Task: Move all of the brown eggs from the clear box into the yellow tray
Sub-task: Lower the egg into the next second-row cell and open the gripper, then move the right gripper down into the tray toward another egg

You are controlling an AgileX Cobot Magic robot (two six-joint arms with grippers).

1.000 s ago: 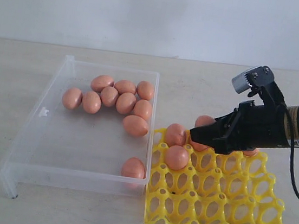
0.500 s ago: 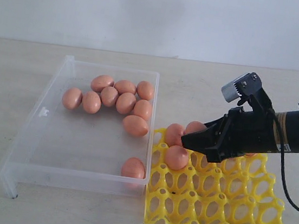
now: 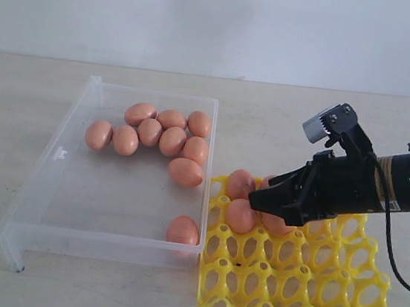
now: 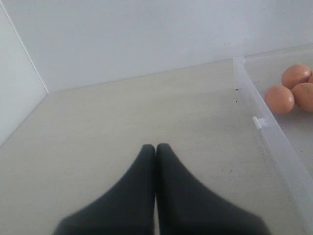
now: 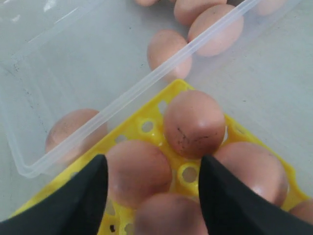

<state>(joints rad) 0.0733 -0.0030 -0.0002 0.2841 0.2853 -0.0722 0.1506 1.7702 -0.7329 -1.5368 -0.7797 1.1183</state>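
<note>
Ten of the brown eggs (image 3: 173,141) lie in the clear box (image 3: 43,178). Nine are bunched toward its back right corner as the exterior view shows it, and a lone egg (image 3: 183,230) rests in the front right corner against the wall. The others that I can see sit in the yellow tray (image 3: 323,288), which stands just beside the box's right wall. They fill cups at the corner nearest the box, but my right arm (image 3: 396,184) hides part of that row, so I cannot count them surely. My right gripper (image 3: 254,201) hangs low over those cups with its jaws about half open. In the right wrist view, eggs lie in the gap between the fingers (image 5: 78,196), neither finger presses on one, and it grips nothing. My left gripper (image 4: 156,147) has its two fingers pressed tight together, with nothing between them. It is above the bare table (image 4: 98,127), outside the box wall that carries the latch tab (image 4: 257,122).
</note>
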